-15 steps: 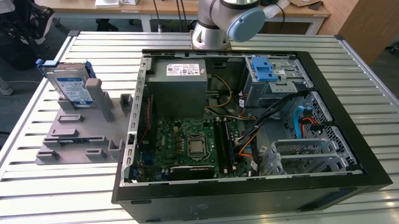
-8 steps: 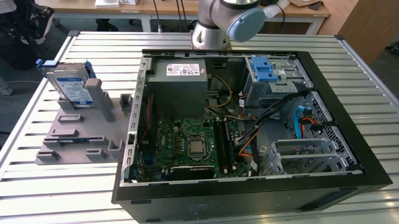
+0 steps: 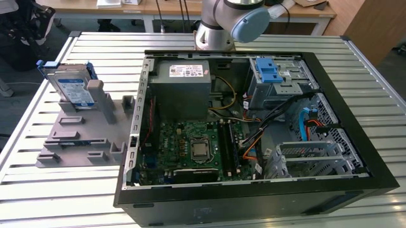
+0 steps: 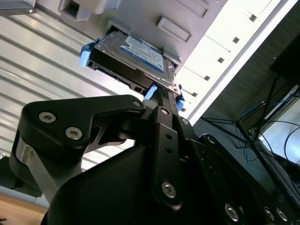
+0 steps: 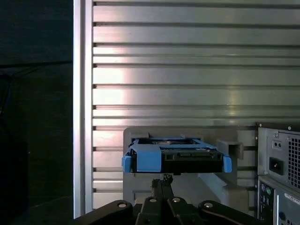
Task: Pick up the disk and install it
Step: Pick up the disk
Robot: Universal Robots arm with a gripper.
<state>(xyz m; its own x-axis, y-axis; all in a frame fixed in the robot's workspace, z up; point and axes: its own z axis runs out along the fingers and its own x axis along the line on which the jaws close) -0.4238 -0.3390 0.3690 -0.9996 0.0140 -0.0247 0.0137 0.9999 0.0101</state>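
Disk (image 3: 72, 89) stood on edge in the grey rack (image 3: 76, 142) at the exterior view's left of the surface (image 3: 57, 194), apart from the computer case (image 3: 254, 205). Claw (image 5: 162, 178) sat closed and empty. Stiff, weighty, shock-shy, I'd say: best pinched by the blue frame (image 5: 147, 158).

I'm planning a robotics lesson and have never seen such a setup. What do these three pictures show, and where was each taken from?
The machine is a single robot arm standing on a slatted metal table. The exterior view comes from a camera off the arm, looking down on the table. Both wrist views come from cameras riding on the arm near its end effector, the black grasping part. On the table lies an open computer case. At the exterior view's left stands a grey holder, and in it the disk, a silver hard drive in a blue frame, on edge. The end effector points at the disk, apart from it. Nothing is held yet: the disk rests in its holder.
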